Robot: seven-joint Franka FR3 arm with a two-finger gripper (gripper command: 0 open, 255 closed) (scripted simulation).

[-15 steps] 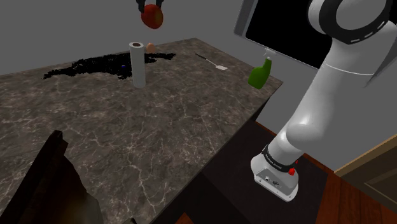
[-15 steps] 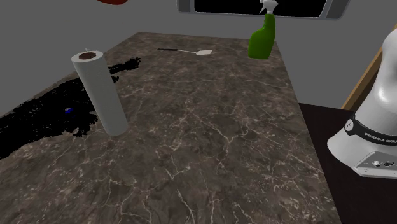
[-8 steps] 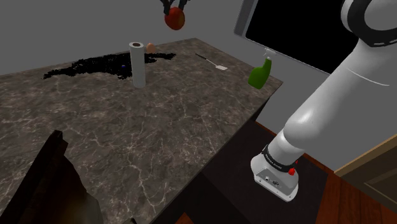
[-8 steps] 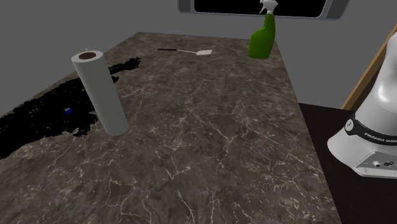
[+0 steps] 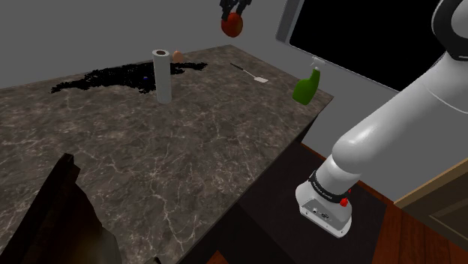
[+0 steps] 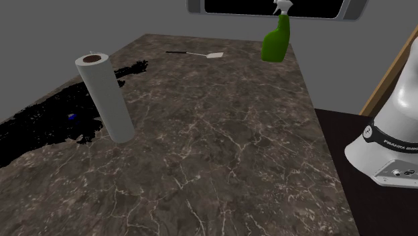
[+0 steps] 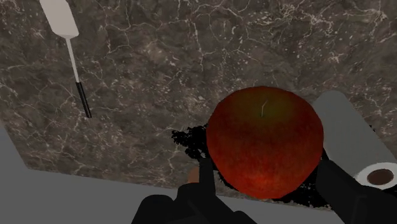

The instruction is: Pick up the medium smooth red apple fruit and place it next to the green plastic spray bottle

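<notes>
Pick done: your gripper (image 7: 267, 170) clamps the red apple (image 5: 232, 25), aloft. Left: carry to green spray bottle (image 5: 307, 87), four o'clock from apple in shoulder view, and release.

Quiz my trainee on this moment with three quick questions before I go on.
1. True or false: the red apple rests on the countertop.
2. Multiple choice: the gripper is A) open, B) shut on nothing, C) shut on the apple.
3. Short answer: which object must the apple end up beside, and is it upright or tipped over?

Key
1. False: it hangs above the countertop, clasped between the fingers.
2. C.
3. The green spray bottle, upright near the counter's far edge in the second exterior view.
</notes>
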